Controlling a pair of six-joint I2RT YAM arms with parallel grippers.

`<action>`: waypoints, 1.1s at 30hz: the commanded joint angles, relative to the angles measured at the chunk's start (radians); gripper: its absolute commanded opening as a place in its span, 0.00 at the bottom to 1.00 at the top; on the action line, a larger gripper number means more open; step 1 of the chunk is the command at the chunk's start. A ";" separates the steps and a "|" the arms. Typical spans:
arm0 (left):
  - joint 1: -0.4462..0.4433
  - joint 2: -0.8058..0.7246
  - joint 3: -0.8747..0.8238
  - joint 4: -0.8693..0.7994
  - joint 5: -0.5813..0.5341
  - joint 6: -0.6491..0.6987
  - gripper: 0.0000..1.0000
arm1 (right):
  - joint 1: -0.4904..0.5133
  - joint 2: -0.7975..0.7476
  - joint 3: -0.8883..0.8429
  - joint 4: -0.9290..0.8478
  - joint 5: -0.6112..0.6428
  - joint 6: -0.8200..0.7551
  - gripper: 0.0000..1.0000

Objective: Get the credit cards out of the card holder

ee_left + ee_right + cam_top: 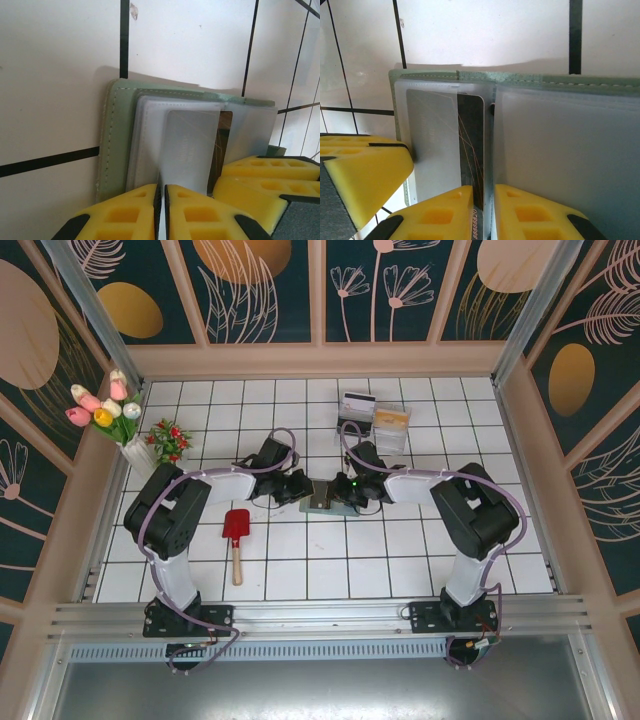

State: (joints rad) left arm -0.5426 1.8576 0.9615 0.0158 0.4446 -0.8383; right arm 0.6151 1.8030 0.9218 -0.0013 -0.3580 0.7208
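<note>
The grey-green card holder (322, 503) lies open on the tiled table between both grippers. Its green stitched edge (113, 140) frames cloudy clear pockets (150, 135). My left gripper (161, 207) is shut on the edge of one clear pocket (190, 150). My right gripper (487, 210) is part open around a dark credit card (470, 145) with thin orange lines and white digits, which sticks partly out of its pocket. The holder's green edge (520, 78) runs across the right wrist view. In the top view the left gripper (306, 490) and right gripper (347, 492) face each other over the holder.
Clear plastic boxes (375, 425) stand at the back, with a tan-gold rectangle (392, 418) and a white, dark-striped one (357, 402) on them. A red toy shovel (236, 532) lies front left. A vase of tulips (135, 445) and red flowers (170, 438) stand far left.
</note>
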 commanded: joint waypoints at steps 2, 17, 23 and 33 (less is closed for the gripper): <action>-0.004 0.015 -0.033 -0.010 -0.021 0.013 0.15 | -0.005 0.030 -0.017 0.018 -0.024 0.018 0.20; -0.004 0.017 -0.052 -0.015 -0.053 0.015 0.15 | -0.011 0.035 -0.030 0.028 -0.036 0.003 0.18; -0.004 0.011 -0.058 -0.023 -0.076 0.013 0.20 | -0.016 0.032 -0.033 0.023 -0.027 0.000 0.05; -0.004 0.004 -0.046 -0.031 -0.086 0.013 0.24 | -0.053 -0.058 -0.082 0.008 -0.041 -0.015 0.00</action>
State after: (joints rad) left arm -0.5488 1.8477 0.9379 0.0608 0.4255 -0.8387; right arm 0.5838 1.7756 0.8726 0.0422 -0.3969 0.7193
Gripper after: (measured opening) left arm 0.241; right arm 0.064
